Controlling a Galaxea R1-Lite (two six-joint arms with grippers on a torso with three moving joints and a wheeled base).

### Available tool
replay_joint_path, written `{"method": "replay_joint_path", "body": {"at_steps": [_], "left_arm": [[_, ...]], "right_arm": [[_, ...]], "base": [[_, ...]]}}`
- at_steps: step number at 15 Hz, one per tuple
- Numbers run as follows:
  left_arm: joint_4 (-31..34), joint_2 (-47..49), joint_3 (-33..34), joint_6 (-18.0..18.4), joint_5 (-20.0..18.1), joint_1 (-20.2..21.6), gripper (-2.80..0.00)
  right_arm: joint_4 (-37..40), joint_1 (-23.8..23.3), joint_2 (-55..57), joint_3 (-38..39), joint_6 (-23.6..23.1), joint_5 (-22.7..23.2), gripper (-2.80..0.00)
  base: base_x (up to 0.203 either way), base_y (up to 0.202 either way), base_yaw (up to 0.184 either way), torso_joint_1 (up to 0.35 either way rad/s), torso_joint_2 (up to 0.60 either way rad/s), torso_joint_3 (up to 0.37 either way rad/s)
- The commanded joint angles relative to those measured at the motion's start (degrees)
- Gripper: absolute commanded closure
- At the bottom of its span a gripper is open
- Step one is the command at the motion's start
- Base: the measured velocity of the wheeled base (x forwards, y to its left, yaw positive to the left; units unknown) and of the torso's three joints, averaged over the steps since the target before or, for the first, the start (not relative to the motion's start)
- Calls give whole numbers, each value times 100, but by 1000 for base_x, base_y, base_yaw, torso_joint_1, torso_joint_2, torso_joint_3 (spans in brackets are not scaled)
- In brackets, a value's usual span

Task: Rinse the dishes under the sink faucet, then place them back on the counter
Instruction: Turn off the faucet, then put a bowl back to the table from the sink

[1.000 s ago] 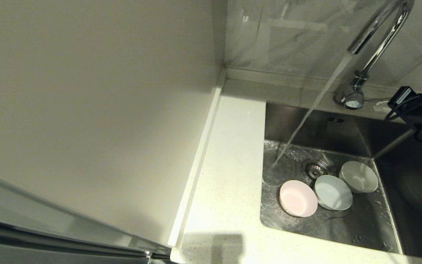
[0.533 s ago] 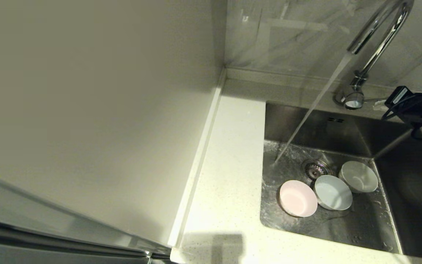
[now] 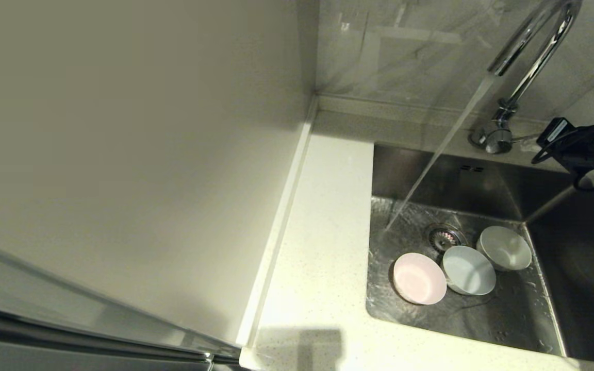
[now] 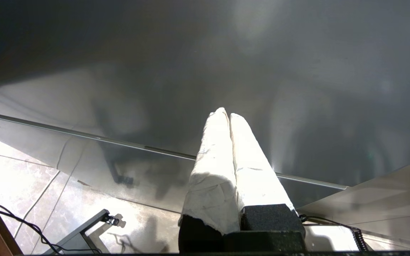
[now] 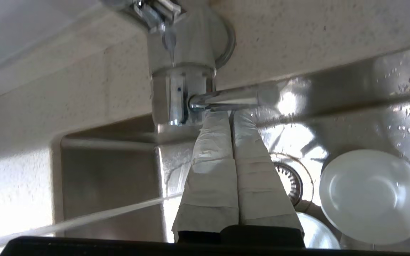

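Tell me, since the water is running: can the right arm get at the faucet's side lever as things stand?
Probably yes. The right pincer, closed, has its tips at the lever beside the faucet base, with nothing between them.

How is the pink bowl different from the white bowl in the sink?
The pale pink round bowl sits nearest the counter-side wall of the steel sink; the white round bowl sits farthest from it. The pink bowl tilts toward the camera more than the white bowl. Both are small, shallow, and outside the water stream.
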Motion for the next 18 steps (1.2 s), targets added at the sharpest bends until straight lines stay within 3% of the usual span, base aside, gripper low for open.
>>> {"method": "replay_joint_path", "body": {"at_steps": [1, 12, 15, 18], "left_arm": [[-3, -18, 0, -3, 6, 2, 0], [-3, -18, 0, -3, 8, 2, 0], [-3, -18, 0, -3, 1, 1, 0], [-3, -18, 0, -3, 1, 2, 0]], "right_arm": [[-23, 1, 51, -95, 18, 12, 0], [-13, 1, -41, -212, 9, -101, 0], [11, -114, -691, 431, -182, -86, 0], [29, -262, -1449, 1563, -582, -16, 0]], "base": [[0, 0, 0, 0, 0, 0], [0, 0, 0, 0, 0, 0], [0, 0, 0, 0, 0, 0], [0, 0, 0, 0, 0, 0]]}}
